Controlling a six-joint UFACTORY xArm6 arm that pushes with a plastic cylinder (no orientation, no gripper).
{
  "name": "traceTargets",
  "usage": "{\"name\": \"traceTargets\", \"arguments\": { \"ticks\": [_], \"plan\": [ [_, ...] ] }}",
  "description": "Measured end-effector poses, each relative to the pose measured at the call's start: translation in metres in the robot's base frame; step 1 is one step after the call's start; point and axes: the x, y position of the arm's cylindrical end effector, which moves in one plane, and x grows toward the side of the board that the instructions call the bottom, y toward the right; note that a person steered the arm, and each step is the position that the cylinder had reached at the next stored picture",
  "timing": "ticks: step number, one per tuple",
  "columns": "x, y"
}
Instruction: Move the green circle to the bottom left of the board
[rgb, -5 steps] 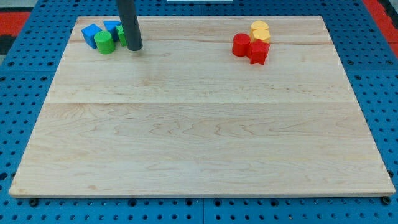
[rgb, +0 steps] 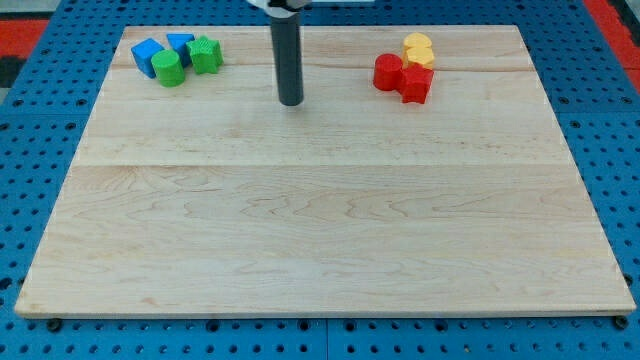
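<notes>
The green circle is a short green cylinder at the board's top left. It touches a blue block on its left and a green star-like block on its right. A second blue block sits just behind them. My tip rests on bare wood near the top middle of the board, well to the right of the green circle and apart from every block.
At the top right a red cylinder and a red star-like block touch, with two yellow blocks behind them. The wooden board lies on a blue perforated table.
My tip has moved right and a little down, away from the green and blue cluster. The green star-like block, hidden by the rod before, now shows. No block has moved.
</notes>
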Motion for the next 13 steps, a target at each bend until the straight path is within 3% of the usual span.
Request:
{"name": "traceTargets", "arguments": {
  "ticks": [4,5,6,7,10,13],
  "plan": [
    [-0.003,0.002],
    [-0.042,-0.056],
    [-0.086,-0.027],
    [-0.142,-0.064],
    [-0.134,-0.193],
    [-0.117,-0.171]
  ]
}}
